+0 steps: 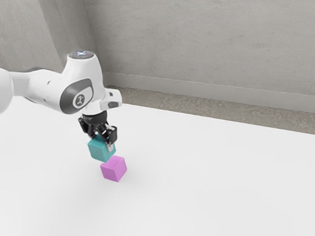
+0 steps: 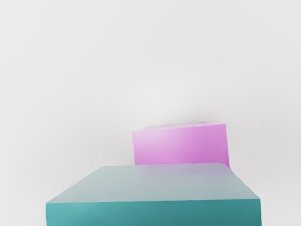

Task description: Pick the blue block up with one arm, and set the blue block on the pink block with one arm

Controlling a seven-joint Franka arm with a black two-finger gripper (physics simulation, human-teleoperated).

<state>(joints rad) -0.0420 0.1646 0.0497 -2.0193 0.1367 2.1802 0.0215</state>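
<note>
Our black two-finger gripper (image 1: 104,139) is pinching the small matte cube of teal-tinted blue, the blue block (image 1: 98,149), one finger pressed to each of two opposite sides. The block hangs in the air, clear of the smooth white table (image 1: 216,178). In the exterior view the matte pink block (image 1: 113,168), also a cube, rests on the table at about five o'clock from our load. It sits just below the blue block, apart from it and not yet squarely under it.

In the wrist view the blue block (image 2: 155,193) lies directly beneath our hand. The pink block (image 2: 181,143) appears beyond its far edge, shifted towards one o'clock.

We judge the step in hand to be the alignment before the set-down. To do it well, we should:

- carry the hand sideways at this height until the pink top is covered evenly by the blue block;
- match the two cubes' edges if the wrist allows;
- descend slowly and straight, and part the fingers only once the faces meet.

A corner landing would likely tip or push the pink block.
</note>
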